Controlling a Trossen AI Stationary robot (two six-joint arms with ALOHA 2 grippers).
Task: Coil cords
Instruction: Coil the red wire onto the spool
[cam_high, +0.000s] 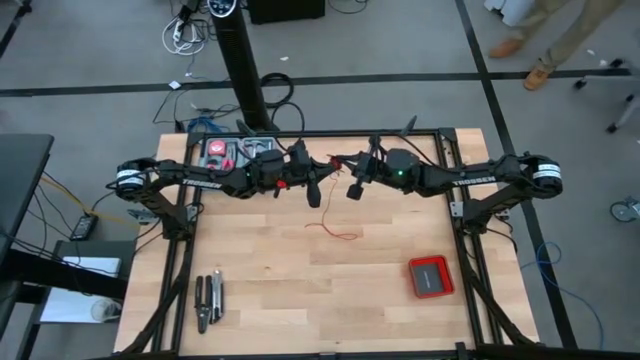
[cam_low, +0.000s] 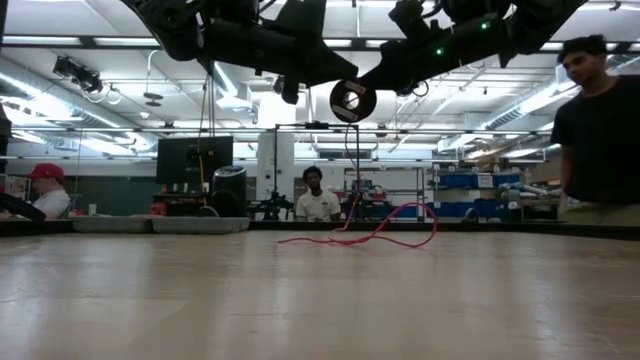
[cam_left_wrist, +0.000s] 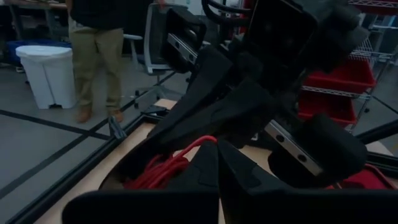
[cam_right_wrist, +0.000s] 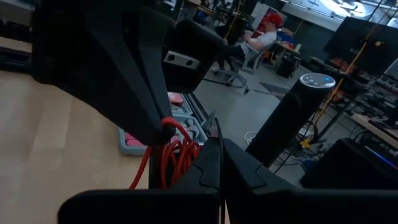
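Observation:
The cord is one thin red wire. Several of its loops (cam_right_wrist: 178, 154) hang bunched at the fingertips of my left gripper (cam_high: 316, 190), which is shut on them. The loose remainder (cam_high: 335, 230) lies in squiggles on the table below, and a strand (cam_low: 350, 180) drops to it from the grippers. My right gripper (cam_high: 355, 185) is shut and meets the left tip to tip above the table's far middle. Its fingertips (cam_right_wrist: 219, 149) stand right beside the loops. My left gripper pinches the bunch of red loops at their top (cam_right_wrist: 173, 123), at its fingertips, with the fingers level and pointing toward the table's right. The loops hang slack below the fingertips, clear of the table. My right gripper is level with the loops, coming from the table's right; I cannot tell whether a strand lies between its fingers.
A flat red square box (cam_high: 430, 276) lies near the table's right front. Pliers and hand tools (cam_high: 208, 300) lie at the left front, and a tray of parts (cam_high: 240, 152) sits at the far left. People stand and sit beyond the table.

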